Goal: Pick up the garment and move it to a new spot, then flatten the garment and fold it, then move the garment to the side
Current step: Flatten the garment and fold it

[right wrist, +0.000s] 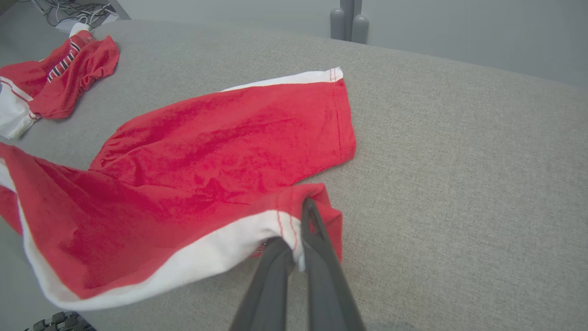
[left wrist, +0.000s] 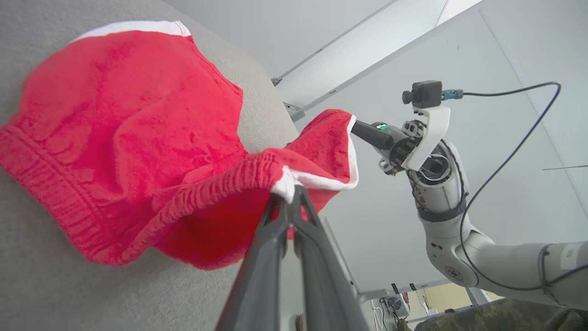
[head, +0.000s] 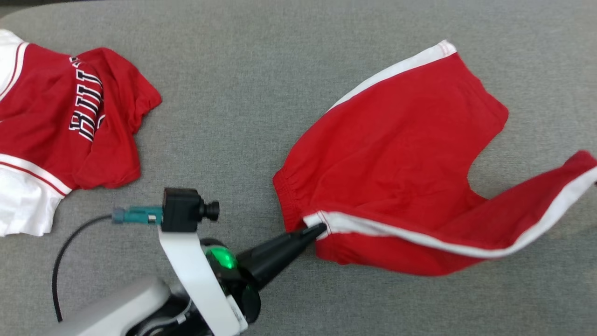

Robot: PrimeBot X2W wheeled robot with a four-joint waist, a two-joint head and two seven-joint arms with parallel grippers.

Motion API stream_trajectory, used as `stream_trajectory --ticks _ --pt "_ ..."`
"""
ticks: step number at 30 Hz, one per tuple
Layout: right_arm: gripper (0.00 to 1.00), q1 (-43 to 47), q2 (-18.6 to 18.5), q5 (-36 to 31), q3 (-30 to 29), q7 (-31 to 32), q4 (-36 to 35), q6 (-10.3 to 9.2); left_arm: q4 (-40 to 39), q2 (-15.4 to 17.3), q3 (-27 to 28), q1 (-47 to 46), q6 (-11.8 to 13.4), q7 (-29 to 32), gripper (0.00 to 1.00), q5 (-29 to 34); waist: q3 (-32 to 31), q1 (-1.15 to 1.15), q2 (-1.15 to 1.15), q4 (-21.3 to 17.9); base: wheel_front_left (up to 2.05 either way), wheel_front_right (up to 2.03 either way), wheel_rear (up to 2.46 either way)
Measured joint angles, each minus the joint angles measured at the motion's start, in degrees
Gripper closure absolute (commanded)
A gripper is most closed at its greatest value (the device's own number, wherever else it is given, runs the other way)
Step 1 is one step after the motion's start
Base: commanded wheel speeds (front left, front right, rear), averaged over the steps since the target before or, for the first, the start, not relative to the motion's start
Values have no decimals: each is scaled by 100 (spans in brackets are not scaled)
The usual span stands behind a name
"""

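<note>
The garment is a pair of red shorts (head: pixel 396 154) with white side stripes, partly spread on the grey padded table (head: pixel 233 93). My left gripper (head: pixel 322 227) is shut on the waistband corner where the white stripe ends, and its fingers (left wrist: pixel 275 220) pinch that corner and lift it well off the table. My right gripper (right wrist: pixel 298 230) is shut on the hem of one leg at its white stripe. In the left wrist view the right gripper (left wrist: pixel 356 128) holds that leg up off the table. The other leg of the shorts (right wrist: pixel 285 115) lies flat.
A red and white jersey (head: pixel 70 121) with black lettering lies crumpled at the table's left end, also seen as the jersey (right wrist: pixel 55 73) in the right wrist view. Bare grey cloth lies between the two garments. The table's far edge (right wrist: pixel 413 50) runs behind the shorts.
</note>
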Motion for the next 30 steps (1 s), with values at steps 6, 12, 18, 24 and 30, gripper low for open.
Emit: stream_trajectory --ticks 6,12,18,24,30 --pt "100 -1588 100 164 290 375 710 -1 331 -318 549 -470 -1 321 100 -910 512 0 0 252 0 0 0" --pt "100 -2902 164 111 727 651 1363 -2 617 -677 1135 -609 -1 516 100 -1230 992 0 0 551 0 0 0" --pt "100 -3947 204 -47 1087 983 1928 -2 1055 -1028 1663 -641 -1 731 100 -1350 1350 0 0 820 0 0 0" --pt "9 -4646 339 -292 1339 1060 2496 -2 1422 -1422 2101 -658 -1 929 55 -1233 1537 0 0 1000 0 0 0" --pt "0 -4774 508 -400 1377 681 2762 -2 1597 -1589 2366 -580 -1 939 0 -890 1502 0 0 953 0 0 0"
